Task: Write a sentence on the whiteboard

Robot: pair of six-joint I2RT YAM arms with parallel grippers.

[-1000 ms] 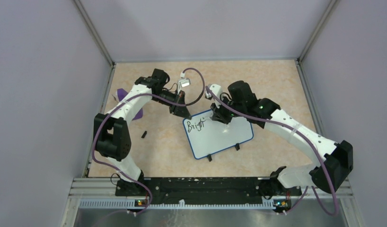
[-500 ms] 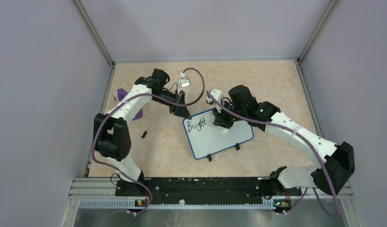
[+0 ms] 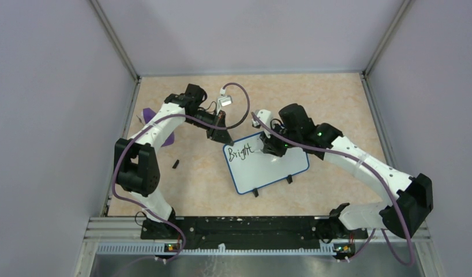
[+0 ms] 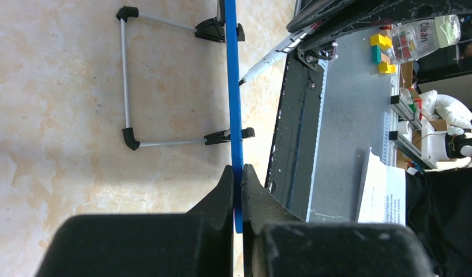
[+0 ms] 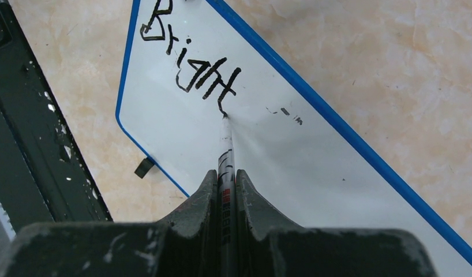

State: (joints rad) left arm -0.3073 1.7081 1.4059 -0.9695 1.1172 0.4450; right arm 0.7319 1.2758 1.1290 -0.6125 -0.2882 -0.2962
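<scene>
The whiteboard (image 3: 268, 167), white with a thin blue frame and two black feet, stands tilted mid-table. Black lettering "Bright" (image 3: 240, 153) sits at its top left and shows in the right wrist view (image 5: 190, 63). My left gripper (image 3: 224, 138) is shut on the board's top-left blue edge (image 4: 235, 115), seen edge-on. My right gripper (image 3: 271, 145) is shut on a marker (image 5: 225, 156), whose tip touches the board (image 5: 314, 173) just below the final "t". The marker also shows in the left wrist view (image 4: 271, 56).
A purple wedge piece (image 3: 156, 126) lies at the far left behind the left arm. A small black cap (image 3: 175, 164) lies on the table left of the board. The board's wire stand (image 4: 127, 81) rests on the table. Grey walls enclose the table.
My right gripper moved slightly down with the marker at the board beside the word. The left gripper and the board have held still.
</scene>
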